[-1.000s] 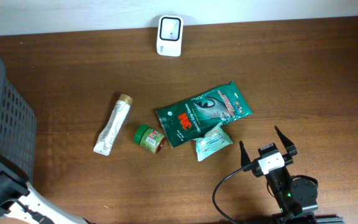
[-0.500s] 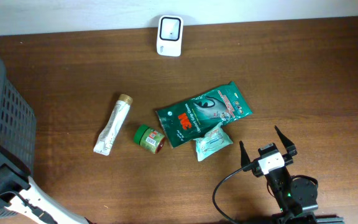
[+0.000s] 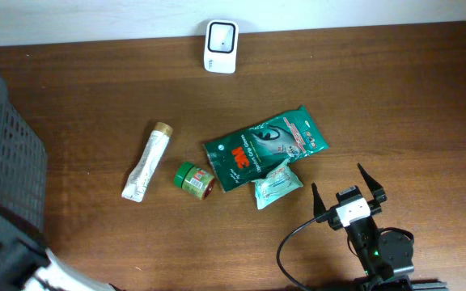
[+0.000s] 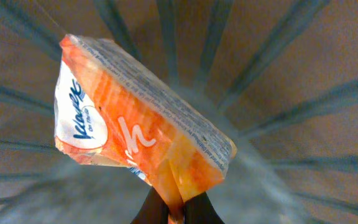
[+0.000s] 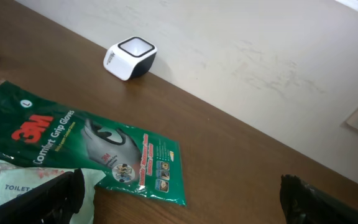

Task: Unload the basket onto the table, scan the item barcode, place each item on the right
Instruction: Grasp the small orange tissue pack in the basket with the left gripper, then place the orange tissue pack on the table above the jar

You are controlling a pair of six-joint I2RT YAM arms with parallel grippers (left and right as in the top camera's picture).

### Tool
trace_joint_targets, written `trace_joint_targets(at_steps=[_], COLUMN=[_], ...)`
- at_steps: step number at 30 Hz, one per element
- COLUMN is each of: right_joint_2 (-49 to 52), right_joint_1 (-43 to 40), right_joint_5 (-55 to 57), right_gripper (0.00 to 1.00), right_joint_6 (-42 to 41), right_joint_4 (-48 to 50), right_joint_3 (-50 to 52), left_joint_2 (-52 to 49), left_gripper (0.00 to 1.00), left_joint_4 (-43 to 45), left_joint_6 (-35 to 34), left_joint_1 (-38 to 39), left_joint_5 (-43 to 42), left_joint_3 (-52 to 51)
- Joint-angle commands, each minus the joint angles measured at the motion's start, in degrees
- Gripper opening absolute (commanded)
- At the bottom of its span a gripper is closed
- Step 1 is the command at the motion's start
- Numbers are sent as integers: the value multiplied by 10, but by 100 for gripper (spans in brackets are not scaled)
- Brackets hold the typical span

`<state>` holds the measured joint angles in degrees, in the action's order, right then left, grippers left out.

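The left end effector [image 4: 178, 210] is clamped on the lower corner of the orange packet [image 4: 135, 130]. The packet is held tilted, with the blurred ribs of the basket [image 4: 278, 56] behind it. The right end effector [image 3: 337, 182] is over the desk [image 3: 395, 97] with its fingers wide apart and gripping nothing, near the green glove pack [image 3: 265, 147]. The scanner [image 3: 220, 35] stands at the far edge of the desk.

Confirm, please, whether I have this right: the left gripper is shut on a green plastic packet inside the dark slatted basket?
Only the colour is wrong. The left wrist view shows the left gripper shut on an orange-and-white plastic packet, not a green one, inside the dark slatted basket.
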<state>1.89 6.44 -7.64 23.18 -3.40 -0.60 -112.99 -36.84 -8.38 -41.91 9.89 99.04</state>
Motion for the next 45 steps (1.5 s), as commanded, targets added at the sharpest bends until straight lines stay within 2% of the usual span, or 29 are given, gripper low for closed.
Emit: trace_joint_targets(at_steps=[1,5,8,13,17,20,23,26,32,35,36,37,38,39,42,45], right_joint_2=[-3,-3,-3,-3,-3,-3,-3,-3,-3,-3,-3,-3,-3,-3,-3,-3], right_joint_1=[3,3,3,3,3,3,3,3,3,3,3,3,3,3,3,3], right_joint_5=[-7,-7,-7,-7,-7,-7,-7,-7,-7,-7,-7,-7,-7,-7,-7,-7], right_gripper=[98,98,99,98,99,98,98,98,98,98,98,98,98,98,98,98], right_joint_6=[4,4,4,4,4,4,4,4,4,4,4,4,4,4,4,4], right_joint_4=[-3,-3,-3,-3,-3,-3,-3,-3,-3,-3,-3,-3,-3,-3,-3,-3], right_joint_3=[3,3,3,3,3,3,3,3,3,3,3,3,3,3,3,3], left_joint_2=[109,181,226,290,283,277,266,248,200,179,173,171,171,172,176,188], left_gripper=[0,0,0,0,0,0,0,0,0,0,3,27,43,53,64,68], left_joint_4=[-28,-60,-83,-129,-188,-197,-194,-164,-33,-27,-27,-27,-26,-26,-42,-100], left_joint_6=[3,3,3,4,19,21,20,20,21,21,21,21,21,21,21,21], left_joint_1=[-2,7,37,179,348,434,532,577,598,598,598,598,598,597,586,562], left_joint_5=[-3,-79,-93,-93,-93,-93,-88,-84,-93,-124,-137,-140,-140,-140,-140,-140], left_joint_3=[4,4,4,4,-19,-70,-164,-233,-329,-332,-332,-332,-331,-328,-296,-223])
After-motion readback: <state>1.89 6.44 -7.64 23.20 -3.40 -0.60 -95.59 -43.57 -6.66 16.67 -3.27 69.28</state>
